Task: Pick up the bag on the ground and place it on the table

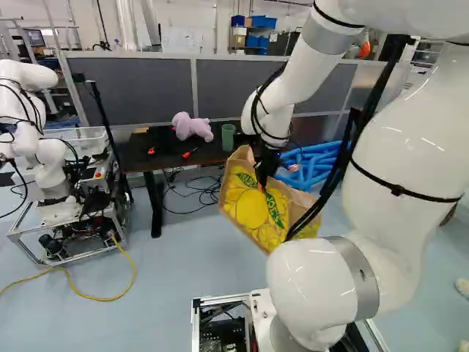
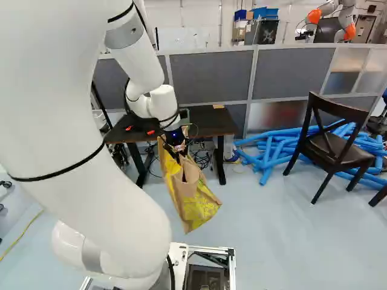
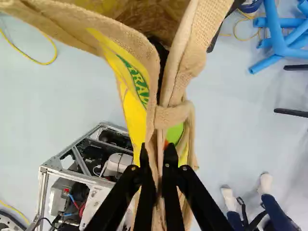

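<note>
My arm (image 1: 399,147) looms closest, its thick white links filling the right of the left base view and the left of the right base view. It reaches out to my gripper (image 1: 262,183), which is clamped on the bag (image 1: 249,209). The wrist view shows my gripper (image 3: 157,150) with its two fingers pressing from both sides on folded tan cloth at the bag's edge. A short strap of the same cloth crosses just ahead of the fingertips, and the bag's mouth gapes farther ahead of them.

The bag, tan with yellow sides and green marking, hangs tilted from my grip, over the floor (image 2: 260,235) and on my side of the table (image 2: 208,121). On the table top are a pink plush toy (image 1: 192,126), a green cup (image 1: 228,137) just beside it, and two small red things (image 1: 151,151). Black cables (image 1: 194,192) lie tangled beneath.

Blue tubes (image 2: 266,148) are heaped on the floor beside the table, with a dark chair (image 2: 338,151) standing near them at the right of the right base view. Grey panels (image 1: 146,88) stand behind the table. At the left of the left base view is another robot (image 1: 44,158) on its cart, a yellow cable (image 1: 95,297) curving over the floor from there.
</note>
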Controlling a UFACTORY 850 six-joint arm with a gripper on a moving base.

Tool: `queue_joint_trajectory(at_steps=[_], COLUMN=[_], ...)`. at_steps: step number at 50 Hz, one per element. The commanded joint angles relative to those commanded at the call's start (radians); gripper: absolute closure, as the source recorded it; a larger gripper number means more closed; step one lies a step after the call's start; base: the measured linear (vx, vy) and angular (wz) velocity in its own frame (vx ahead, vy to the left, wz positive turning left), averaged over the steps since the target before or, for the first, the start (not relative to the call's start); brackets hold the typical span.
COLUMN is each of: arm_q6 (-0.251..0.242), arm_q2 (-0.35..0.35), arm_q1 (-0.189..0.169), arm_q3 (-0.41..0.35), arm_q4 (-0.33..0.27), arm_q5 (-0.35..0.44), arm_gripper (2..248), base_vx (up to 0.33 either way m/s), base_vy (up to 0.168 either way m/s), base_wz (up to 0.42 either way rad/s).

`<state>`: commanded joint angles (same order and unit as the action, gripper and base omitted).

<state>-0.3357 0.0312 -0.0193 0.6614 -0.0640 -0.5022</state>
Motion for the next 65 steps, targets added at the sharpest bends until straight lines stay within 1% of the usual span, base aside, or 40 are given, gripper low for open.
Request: queue_joint_trajectory(at_steps=[37, 65], arm_q6=[0.0, 0.0], arm_q2=[-0.095, -0.152], arm_q1=[-0.02, -0.035], arm_q3=[0.042, 0.086], arm_q4=[0.078, 0.111], arm_q5=[-0.137, -0.241], arm_gripper=[228, 228], base_vx=[0.0, 0.0], base_vy=[0.0, 0.0], base_wz=[0.0, 0.0])
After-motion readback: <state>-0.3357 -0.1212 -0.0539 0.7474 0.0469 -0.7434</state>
